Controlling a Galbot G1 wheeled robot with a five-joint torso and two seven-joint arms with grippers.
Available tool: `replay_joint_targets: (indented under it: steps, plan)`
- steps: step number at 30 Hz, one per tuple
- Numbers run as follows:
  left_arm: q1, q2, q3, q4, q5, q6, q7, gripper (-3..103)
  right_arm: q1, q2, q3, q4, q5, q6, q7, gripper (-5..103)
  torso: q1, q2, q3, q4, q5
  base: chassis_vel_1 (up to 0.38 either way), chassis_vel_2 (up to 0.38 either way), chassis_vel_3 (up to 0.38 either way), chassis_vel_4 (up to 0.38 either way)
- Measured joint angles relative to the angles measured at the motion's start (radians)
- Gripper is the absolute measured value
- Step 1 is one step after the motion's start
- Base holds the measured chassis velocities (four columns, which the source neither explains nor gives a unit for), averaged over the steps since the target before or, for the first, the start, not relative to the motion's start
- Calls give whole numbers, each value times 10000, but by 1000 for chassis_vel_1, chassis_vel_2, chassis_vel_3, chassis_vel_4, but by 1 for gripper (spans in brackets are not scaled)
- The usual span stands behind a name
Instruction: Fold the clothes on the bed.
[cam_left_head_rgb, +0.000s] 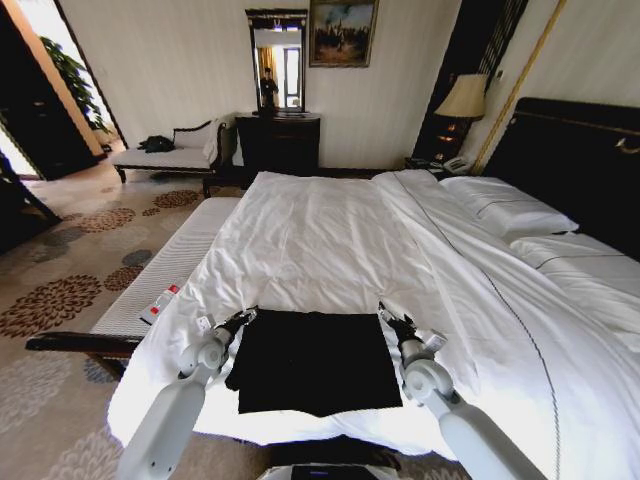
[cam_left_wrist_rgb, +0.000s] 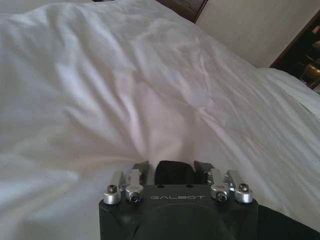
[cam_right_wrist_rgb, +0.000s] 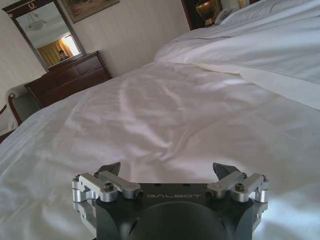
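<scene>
White bedding covers the bed (cam_left_head_rgb: 330, 240), which runs from the near edge up toward a dark dresser (cam_left_head_rgb: 278, 143) and mirror (cam_left_head_rgb: 277, 58) on the far wall. Two pillows (cam_left_head_rgb: 505, 208) lie along the right side against a dark headboard (cam_left_head_rgb: 575, 160), with a lamp (cam_left_head_rgb: 462, 97) beyond it. A white-cushioned bench (cam_left_head_rgb: 165, 270) stands along the bed's left edge, and a chaise (cam_left_head_rgb: 170, 150) sits farther off on the patterned carpet.

The shirt (cam_left_head_rgb: 315, 360) lies near the bed's near edge, about midway across it, folded into a rough black rectangle with its far edge straight; a bit of fabric bulges out at its left side.

The left gripper (cam_left_head_rgb: 243, 318) is at the shirt's far left corner. In the left wrist view the left gripper (cam_left_wrist_rgb: 172, 167) has its fingers (cam_left_wrist_rgb: 141, 168) drawn fairly close together with black fabric between them, so it appears to be pinching the shirt corner.

The right gripper (cam_left_head_rgb: 393, 320) is at the shirt's far right corner. In the right wrist view the right gripper (cam_right_wrist_rgb: 167, 170) has its fingers (cam_right_wrist_rgb: 110, 169) spread wide, with bare white sheet beyond them and nothing held.
</scene>
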Motion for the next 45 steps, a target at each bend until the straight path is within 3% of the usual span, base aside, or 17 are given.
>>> replay_joint_targets:
  steps: [2, 6, 7, 9, 12, 14, 23, 28, 31, 41, 44, 45]
  plan:
    - [-22, -21, 29, 32, 11, 6, 3, 51, 14, -13, 8, -41, 14, -9, 0, 100, -1, 0, 0, 0, 1, 0, 0, 0, 0]
    - [-164, -139, 105, 252, 44, 24, 6, 28, 51, -35, 20, -137, 58, -32, 1, 100, 0, 0, 0, 0, 0, 0, 0, 0, 0]
    - [-164, -139, 105, 252, 44, 24, 6, 28, 51, -35, 20, -137, 58, -32, 1, 100, 0, 0, 0, 0, 0, 0, 0, 0, 0]
    - [-231, -167, 113, 352, 42, 23, 7, 18, 72, -48, 23, -175, 59, -42, 4, 100, 0, 0, 0, -2, -1, 0, 0, 0, 0]
    - [-250, -166, 97, 364, 19, 22, 8, 12, 81, -54, 24, -223, 59, -46, 6, 100, 0, 0, 0, -2, -1, 0, 0, 0, 0]
    - [-266, -144, 29, 361, -25, 23, 8, 3, 109, -56, 0, -370, 38, -90, 6, 100, 0, 0, 0, -2, -3, 0, 0, 0, 0]
    - [-209, 124, -317, -49, -403, 59, -35, 2, 381, -34, -146, -957, 362, -331, -554, 100, 0, 0, 1, 0, -3, 0, 0, 0, 0]
    - [-166, 232, -456, -156, -505, 62, -54, 2, 474, 31, -267, -1371, 677, -100, -1483, 100, 0, 0, 0, -1, -1, 0, 0, 0, 0]
    - [-105, 251, -565, -205, -509, 58, -60, 2, 285, 170, -274, -1528, 1519, 560, -2947, 100, 0, 0, 0, -1, -2, 0, 0, 0, 0]
    - [-26, 247, -560, -253, -428, 24, -63, 2, 152, 330, -540, -2124, 1738, 1291, -4455, 103, 0, 0, 0, -1, -1, 0, 0, 0, 0]
    - [23, 242, -549, -285, -388, 18, -67, 2, 212, 510, -758, -2422, 1719, 1382, -4900, 89, 0, 0, 0, -1, -1, 0, 0, 0, 0]
    - [23, 242, -549, -285, -388, 18, -67, 2, 212, 510, -758, -2422, 1719, 1382, -4900, 89, 0, 0, 0, -1, -1, 0, 0, 0, 0]
